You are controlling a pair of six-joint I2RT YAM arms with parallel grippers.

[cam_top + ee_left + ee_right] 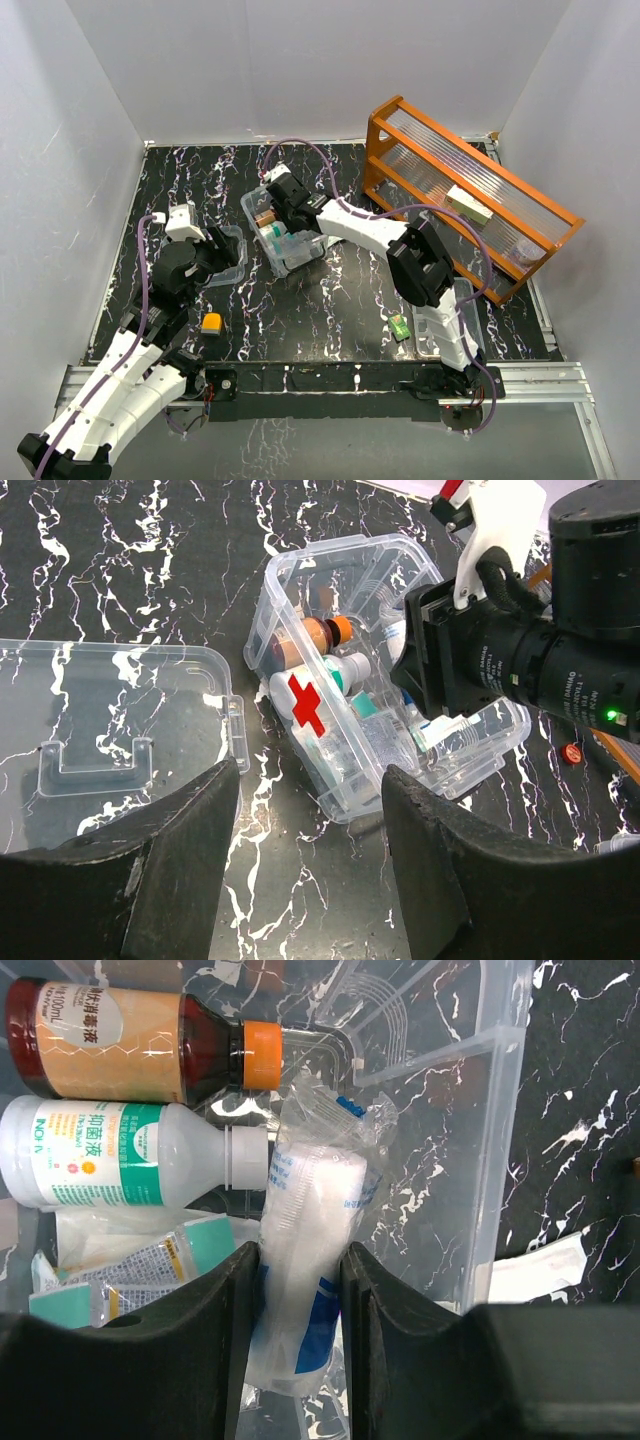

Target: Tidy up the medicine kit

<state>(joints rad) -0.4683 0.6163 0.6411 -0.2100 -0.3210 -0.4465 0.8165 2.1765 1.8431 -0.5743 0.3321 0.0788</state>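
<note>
The medicine kit, a clear plastic box (252, 207) with a red cross (308, 705) on its side, sits open at mid-table. Its wall also shows in the left wrist view (285, 590) and in the right wrist view (500, 1110). Inside lie a brown bottle with an orange cap (130, 1045), a white bottle with a green label (120, 1155) and small packets. My right gripper (287, 215) is down inside the box. In its own view the right gripper (300, 1255) is opening around a white-and-blue plastic pouch (310, 1190). The clear lid (110, 720) lies flat left of the box. My left gripper (310, 860) is open and empty above the lid.
An orange wooden rack (470, 200) stands at the back right with a white box (468, 205) on it. A small orange item (211, 322) lies near the left arm. A green item (400, 327) lies near the right arm's base.
</note>
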